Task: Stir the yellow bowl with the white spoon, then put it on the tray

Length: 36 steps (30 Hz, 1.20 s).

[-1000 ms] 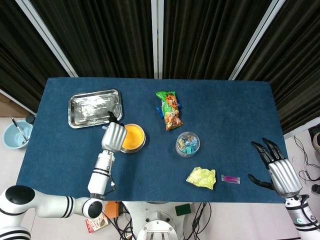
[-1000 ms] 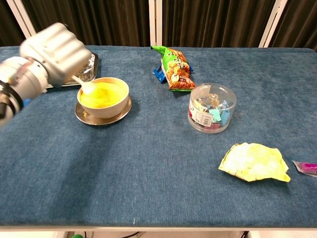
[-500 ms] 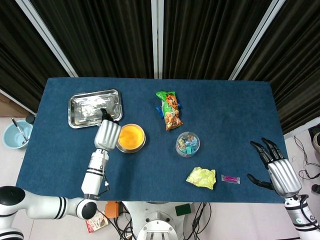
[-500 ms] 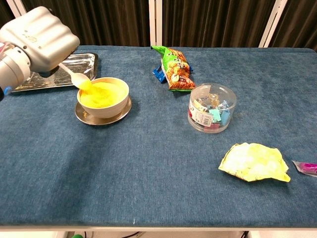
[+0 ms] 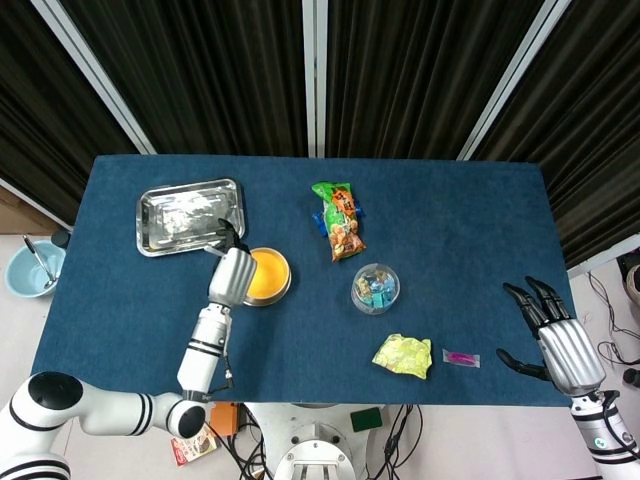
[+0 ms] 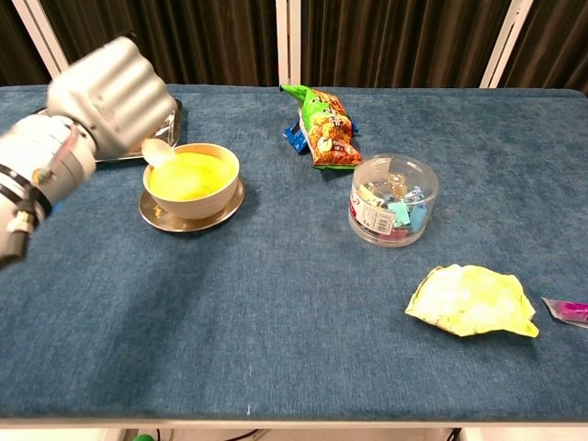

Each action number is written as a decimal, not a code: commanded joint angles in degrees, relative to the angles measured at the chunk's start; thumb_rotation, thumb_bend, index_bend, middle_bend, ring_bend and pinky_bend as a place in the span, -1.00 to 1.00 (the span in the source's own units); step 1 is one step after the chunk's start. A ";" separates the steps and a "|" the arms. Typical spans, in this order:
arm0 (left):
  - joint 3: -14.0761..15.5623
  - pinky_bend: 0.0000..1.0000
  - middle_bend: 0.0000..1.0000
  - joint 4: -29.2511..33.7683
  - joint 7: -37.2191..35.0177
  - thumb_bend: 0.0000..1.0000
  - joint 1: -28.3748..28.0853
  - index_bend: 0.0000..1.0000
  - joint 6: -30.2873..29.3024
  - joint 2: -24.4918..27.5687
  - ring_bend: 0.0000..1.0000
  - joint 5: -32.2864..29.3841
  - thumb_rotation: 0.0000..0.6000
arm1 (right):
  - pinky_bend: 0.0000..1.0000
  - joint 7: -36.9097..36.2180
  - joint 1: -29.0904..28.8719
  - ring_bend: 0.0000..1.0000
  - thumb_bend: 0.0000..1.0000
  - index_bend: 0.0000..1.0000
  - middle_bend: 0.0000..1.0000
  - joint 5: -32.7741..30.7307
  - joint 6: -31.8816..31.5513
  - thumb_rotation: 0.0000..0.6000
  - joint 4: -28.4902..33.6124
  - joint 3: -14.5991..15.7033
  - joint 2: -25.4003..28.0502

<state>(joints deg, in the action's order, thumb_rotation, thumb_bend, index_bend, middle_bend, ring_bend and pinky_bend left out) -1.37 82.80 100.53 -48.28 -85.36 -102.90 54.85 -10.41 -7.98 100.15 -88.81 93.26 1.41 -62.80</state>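
A snack bag [image 5: 339,219], a clear tub [image 5: 375,288] and a yellow wrapper [image 5: 403,355] lie right of the yellow bowl [image 5: 268,275]. The left hand [image 6: 115,97] grips the white spoon [image 6: 158,152] at the bowl's left rim, below the tray [image 5: 190,215]. The right hand [image 5: 556,341], lower right, is spread and holds nothing.

Dark pleated curtains [image 5: 420,70] behind a blue-clothed table [image 5: 450,220].

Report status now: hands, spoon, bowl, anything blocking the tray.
Left robot hand holds white spoon at yellow bowl rim. Right robot hand open, idle. Tray partly blocked by left hand.
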 commanded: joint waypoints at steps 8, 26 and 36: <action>-0.99 -0.49 0.08 -0.60 -5.75 -0.11 0.86 0.20 3.69 -1.55 -0.26 0.50 1.00 | -0.81 -0.21 -0.06 -1.00 -0.65 -0.87 -0.71 -0.04 0.11 1.00 -0.09 -0.03 -0.09; -5.83 -0.47 0.06 7.34 -19.67 -0.12 4.53 0.20 5.98 4.78 -0.26 -2.64 1.00 | -0.81 0.77 -0.10 -1.00 -0.65 -0.87 -0.71 0.37 -0.07 1.00 1.21 -0.19 0.45; -8.50 -0.47 0.05 14.79 -25.55 -0.12 5.02 0.20 8.05 10.56 -0.26 -5.88 1.00 | -0.81 0.84 0.17 -1.00 -0.65 -0.87 -0.71 0.52 -0.68 1.00 1.38 -0.25 0.60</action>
<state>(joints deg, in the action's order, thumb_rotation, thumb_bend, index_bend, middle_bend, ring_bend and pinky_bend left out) -9.34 96.68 75.88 -43.31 -77.74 -93.30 49.41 -9.56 -7.82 100.67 -89.48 94.64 1.15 -62.21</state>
